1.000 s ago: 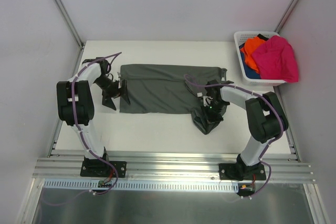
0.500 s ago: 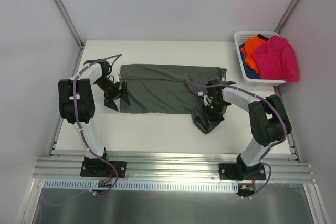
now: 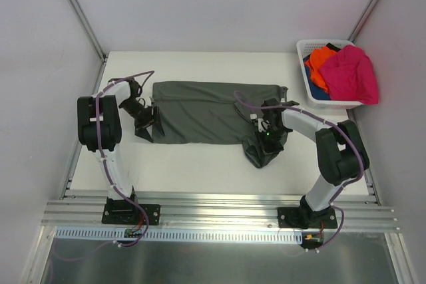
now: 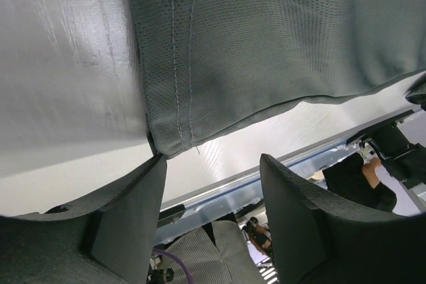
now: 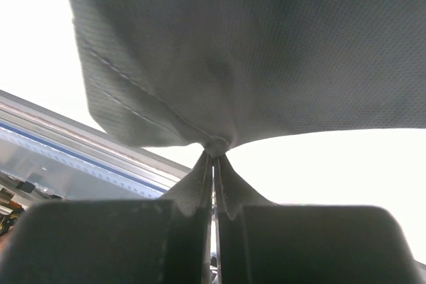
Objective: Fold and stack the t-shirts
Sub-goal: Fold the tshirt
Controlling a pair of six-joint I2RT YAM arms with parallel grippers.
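From above, the dark grey-green t-shirt [image 3: 203, 112] lies spread across the middle of the tabletop [image 3: 200, 164], its long side running left to right. Its right near part is bunched into a darker lump towards the arms. The left arm rises from its base, folds at the elbow near the tabletop's left edge and bends its wrist back down. This puts the left gripper [image 3: 148, 123] at the shirt's left near corner. The right arm leans in from the right, forearm reaching leftward and wrist tipped down, so the right gripper [image 3: 268, 136] sits on the bunched cloth. In the far right corner stands a white basket [image 3: 317, 46] holding a magenta-pink t-shirt [image 3: 353, 74] that spills over its rim. An orange t-shirt [image 3: 321, 60] and a sliver of a blue t-shirt [image 3: 315, 88] lie beside it.

The left wrist camera shows the left gripper [image 4: 212, 164] with its jaws spread wide and nothing between them. The shirt [image 4: 266, 31] fills the upper view. Its stitched hem corner comes down just beside the tip of one finger [image 4: 130, 207], though I cannot tell if they touch. Bare tabletop [image 4: 66, 64] shows to the left.

The right wrist camera shows the right gripper [image 5: 214, 159] with its jaws pressed together on a pinch of the shirt [image 5: 266, 44]. The cloth fans up and outward from the pinch in folds, one seam running diagonally to the left.
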